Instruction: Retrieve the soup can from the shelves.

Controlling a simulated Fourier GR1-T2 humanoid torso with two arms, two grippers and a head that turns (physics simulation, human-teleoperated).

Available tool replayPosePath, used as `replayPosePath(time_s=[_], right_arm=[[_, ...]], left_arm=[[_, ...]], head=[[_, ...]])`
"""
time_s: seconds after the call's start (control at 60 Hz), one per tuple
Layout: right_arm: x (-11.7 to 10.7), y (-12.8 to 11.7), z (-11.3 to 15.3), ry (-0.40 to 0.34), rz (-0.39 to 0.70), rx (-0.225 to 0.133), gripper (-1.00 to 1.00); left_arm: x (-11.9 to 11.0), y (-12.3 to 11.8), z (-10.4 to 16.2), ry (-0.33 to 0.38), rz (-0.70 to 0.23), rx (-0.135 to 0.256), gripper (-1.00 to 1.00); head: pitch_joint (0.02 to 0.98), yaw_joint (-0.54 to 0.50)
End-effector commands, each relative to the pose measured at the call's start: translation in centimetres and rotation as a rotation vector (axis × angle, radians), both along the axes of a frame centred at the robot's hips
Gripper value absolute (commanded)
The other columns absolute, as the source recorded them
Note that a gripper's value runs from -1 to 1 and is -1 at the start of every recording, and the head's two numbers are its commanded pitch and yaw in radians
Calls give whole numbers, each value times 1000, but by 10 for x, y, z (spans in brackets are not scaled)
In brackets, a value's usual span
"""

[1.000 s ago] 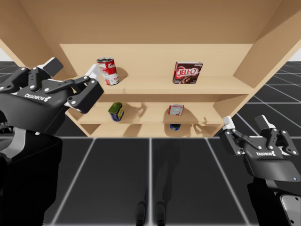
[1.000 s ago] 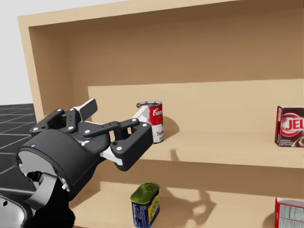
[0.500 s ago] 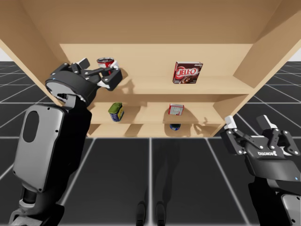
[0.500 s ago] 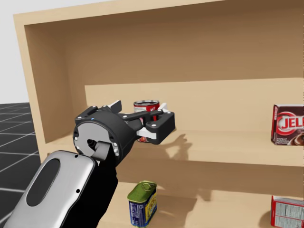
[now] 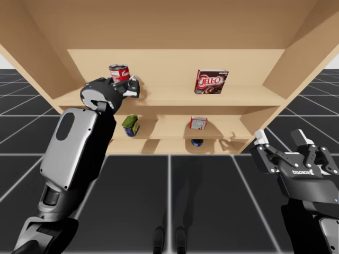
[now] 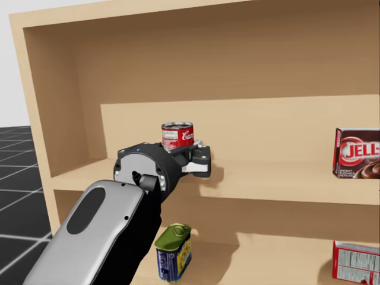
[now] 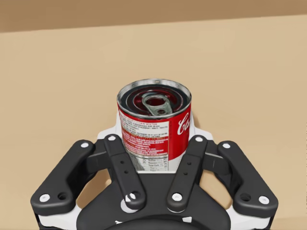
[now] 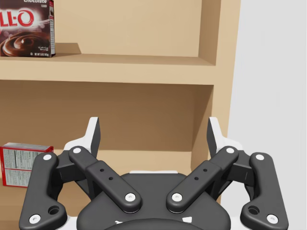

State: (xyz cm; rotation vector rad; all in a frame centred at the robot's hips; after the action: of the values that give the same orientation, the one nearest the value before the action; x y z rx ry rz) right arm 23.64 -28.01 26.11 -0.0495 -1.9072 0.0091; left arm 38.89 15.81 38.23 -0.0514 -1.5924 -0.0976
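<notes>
The soup can (image 5: 119, 72), red and white with a pull-tab lid, stands upright at the left of the top shelf (image 5: 175, 97). My left arm reaches into the shelf and my left gripper (image 5: 128, 88) is low around the can. In the left wrist view the can (image 7: 154, 122) sits between the fingers (image 7: 114, 146), which press its two sides, so my left gripper (image 7: 153, 140) is shut on it. The head view shows the can (image 6: 177, 135) rising above that gripper (image 6: 195, 164). My right gripper (image 5: 288, 151) hangs open in front of the shelves' right end, holding nothing.
A brown pudding box (image 5: 211, 81) stands at the right of the top shelf. On the middle shelf are a green-topped blue tin (image 5: 130, 126) and a small red box (image 5: 198, 123). A blue thing (image 5: 197, 142) lies on the bottom shelf. The shelf's side wall (image 8: 225, 72) is ahead of my right gripper (image 8: 153, 136).
My left arm has reached deeper into the top shelf and its fingers have come in around the soup can. My head has turned slightly. The right arm has barely moved.
</notes>
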Motion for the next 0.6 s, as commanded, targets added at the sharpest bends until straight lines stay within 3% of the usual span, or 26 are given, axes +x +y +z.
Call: replayPosePath(time_s=[0.017, 0.25, 0.6], right_arm=[[0, -1, 0, 1, 0, 2, -1000], [0, -1, 0, 2, 0, 3, -1000], [1, 1, -2, 5, 0, 1, -1000]], left_arm=[[0, -1, 3, -25, -8, 10, 974], [-25, 2, 13, -82, -28, 14, 996], [-106, 17, 11, -149, -60, 102, 1000]], head=[[246, 236], [250, 239], [259, 237]])
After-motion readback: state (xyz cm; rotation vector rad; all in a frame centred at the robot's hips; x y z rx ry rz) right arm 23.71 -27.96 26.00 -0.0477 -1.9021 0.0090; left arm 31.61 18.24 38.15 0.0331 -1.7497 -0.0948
